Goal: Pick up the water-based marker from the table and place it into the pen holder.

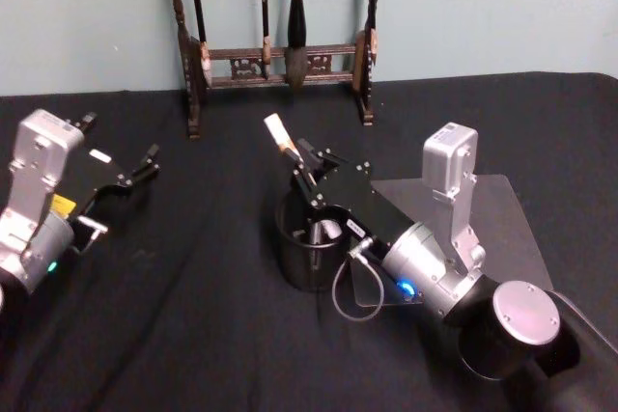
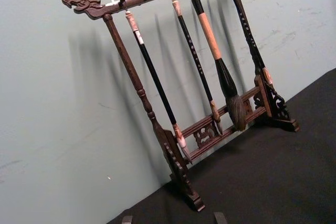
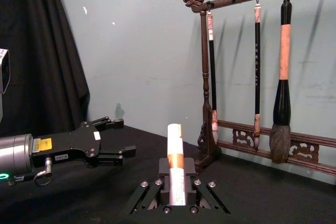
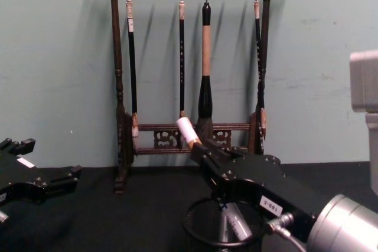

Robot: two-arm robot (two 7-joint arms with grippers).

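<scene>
Over the holder [image 1: 311, 250] the right gripper [image 1: 301, 167] has its jaws clenched on the marker [image 1: 281, 137], lifted off the worktop [image 1: 193, 315] and lowered in but not yet released, while the left gripper [image 1: 145, 163] rests aside, jaws parted

A staged test bench in a lab-like room: the table [image 1: 193, 335] wears a matte black cloth, a bare pale teal wall [image 1: 483, 7] rises beyond the right claw [image 1: 307, 163], and a dark curtain [image 3: 47, 51] hangs past the left claw [image 3: 113, 137].
</scene>
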